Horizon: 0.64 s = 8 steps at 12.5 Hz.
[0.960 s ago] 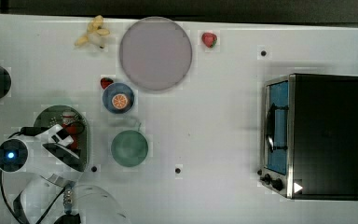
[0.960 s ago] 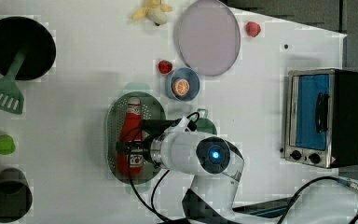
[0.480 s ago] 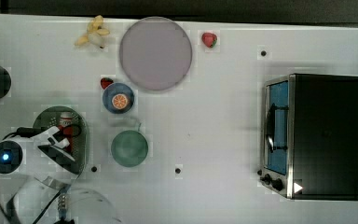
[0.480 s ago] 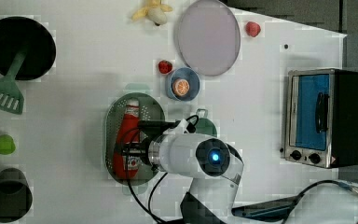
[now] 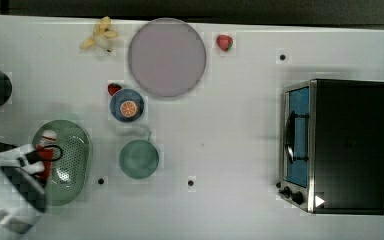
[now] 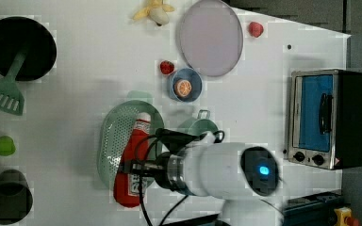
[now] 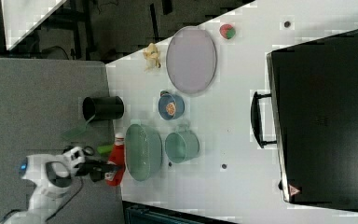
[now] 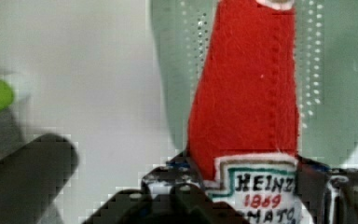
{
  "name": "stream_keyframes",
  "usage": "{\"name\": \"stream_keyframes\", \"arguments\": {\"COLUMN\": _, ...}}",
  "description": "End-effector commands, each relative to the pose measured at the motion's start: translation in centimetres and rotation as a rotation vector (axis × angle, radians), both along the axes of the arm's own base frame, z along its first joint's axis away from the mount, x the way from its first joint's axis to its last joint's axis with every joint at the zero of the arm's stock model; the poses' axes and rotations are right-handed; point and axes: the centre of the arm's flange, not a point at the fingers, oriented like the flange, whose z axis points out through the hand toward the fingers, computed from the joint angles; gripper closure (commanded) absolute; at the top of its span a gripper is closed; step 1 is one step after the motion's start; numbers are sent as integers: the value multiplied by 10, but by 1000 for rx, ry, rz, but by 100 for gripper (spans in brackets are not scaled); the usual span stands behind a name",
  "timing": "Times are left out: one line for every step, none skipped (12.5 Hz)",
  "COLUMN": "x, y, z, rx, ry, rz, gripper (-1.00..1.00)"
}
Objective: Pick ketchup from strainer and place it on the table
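The ketchup (image 6: pixel 134 150), a red bottle with a white-and-red label, hangs tilted over the pale green strainer (image 6: pixel 113 136). My gripper (image 6: pixel 132 172) is shut on its labelled lower body. In the wrist view the ketchup (image 8: pixel 247 93) stands between the fingers of the gripper (image 8: pixel 256 186), with the strainer (image 8: pixel 331 93) behind it. In the right view the ketchup (image 7: pixel 117 154) shows just off the rim of the strainer (image 7: pixel 144 151), held by the gripper (image 7: pixel 112 170). The top view has the ketchup (image 5: pixel 45 150) over the near-left part of the strainer (image 5: pixel 72 160) on the white table (image 5: pixel 230 150).
Beside the strainer stand a teal cup (image 5: pixel 139 159), a blue bowl with an orange slice (image 5: pixel 127 106) and a strawberry (image 5: pixel 114 89). Farther off are a purple plate (image 5: pixel 167 57), a banana (image 5: pixel 100 39) and a toaster oven (image 5: pixel 340 145). A green spatula (image 6: pixel 2 96) and a dark cup (image 6: pixel 7 197) lie on the left view's left.
The jaws narrowed onto the ketchup. The arm drew back toward the top view's lower left, and the bottle now looks larger and tilted, raised off the strainer's bottom.
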Motion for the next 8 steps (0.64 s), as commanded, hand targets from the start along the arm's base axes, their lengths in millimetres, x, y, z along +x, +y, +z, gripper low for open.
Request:
{"name": "stream_keyframes", "arguments": {"x": 42, "y": -16, "z": 51, "rx": 16, "ry": -15, "rz": 82, "gripper": -13}}
{"name": "stream_keyframes", "arguments": {"x": 55, "y": -26, "z": 65, "rx": 6, "ry": -15, "rz": 92, "gripper": -13}}
{"name": "stream_keyframes", "arguments": {"x": 69, "y": -37, "z": 78, "rx": -1, "ry": -18, "rz": 87, "gripper": -13}}
{"name": "stream_keyframes", "arguments": {"x": 83, "y": -50, "z": 91, "rx": -4, "ry": -22, "rz": 71, "gripper": -13}}
{"name": "stream_keyframes", "arguments": {"x": 97, "y": -65, "z": 102, "rx": -6, "ry": -33, "rz": 60, "gripper": -13}}
{"name": "stream_keyframes", "arguments": {"x": 112, "y": -81, "z": 113, "rx": -8, "ry": -50, "rz": 49, "gripper": -13}}
{"name": "stream_keyframes", "arguments": {"x": 125, "y": -99, "z": 123, "rx": -6, "ry": -64, "rz": 39, "gripper": -13}}
{"name": "stream_keyframes", "arguments": {"x": 138, "y": -119, "z": 131, "rx": -5, "ry": -76, "rz": 23, "gripper": -13}}
